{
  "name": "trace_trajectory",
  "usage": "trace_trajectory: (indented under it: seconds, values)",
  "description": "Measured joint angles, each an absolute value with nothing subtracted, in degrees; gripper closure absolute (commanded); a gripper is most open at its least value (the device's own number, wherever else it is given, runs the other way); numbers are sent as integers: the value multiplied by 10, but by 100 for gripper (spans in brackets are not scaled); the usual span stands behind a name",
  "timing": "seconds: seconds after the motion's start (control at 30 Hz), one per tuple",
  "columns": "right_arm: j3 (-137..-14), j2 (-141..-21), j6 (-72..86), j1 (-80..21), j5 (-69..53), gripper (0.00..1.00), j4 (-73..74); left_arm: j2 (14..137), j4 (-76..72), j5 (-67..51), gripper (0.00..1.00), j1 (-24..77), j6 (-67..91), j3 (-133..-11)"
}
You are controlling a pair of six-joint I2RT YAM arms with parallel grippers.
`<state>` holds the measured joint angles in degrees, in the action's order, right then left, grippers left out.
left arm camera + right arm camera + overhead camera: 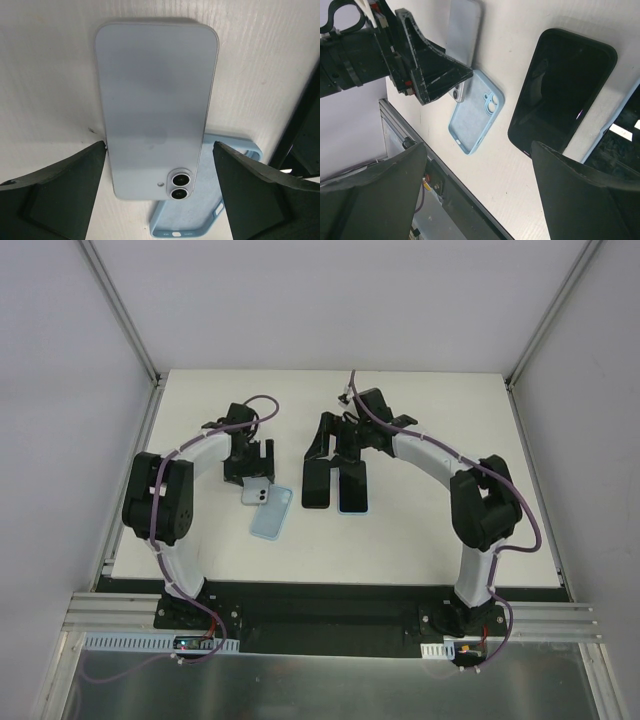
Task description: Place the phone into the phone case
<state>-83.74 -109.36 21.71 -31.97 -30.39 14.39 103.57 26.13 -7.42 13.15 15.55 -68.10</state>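
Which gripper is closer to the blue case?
Left. The left gripper hangs over the pale phone that overlaps one end of the blue case; the right gripper is farther off to the side, above the black phone.

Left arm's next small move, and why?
Probably lower the left pincer and close it on the long edges of the pale blue flat phone. The pincer is open and straddles the phone, which lies back-up, camera end overlapping the light blue silicone case, not seated in it.
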Motion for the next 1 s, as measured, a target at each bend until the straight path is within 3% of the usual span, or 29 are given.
trace_trajectory:
  seconds: [0.3, 0.57, 0.83, 1.0]
  values:
    - [-835, -1079, 205, -318, -297, 12, 158, 1084, 275, -70, 11, 131, 149, -735]
    - [-826, -1068, 203, -313, -294, 12, 163, 1103, 281, -69, 19, 130, 133, -758]
    - [-826, -1068, 203, -309, -293, 12, 164, 1105, 285, -69, 19, 130, 124, -760]
    - [-826, -1068, 203, -308, -294, 11, 164, 1107, 288, -65, 27, 131, 119, -762]
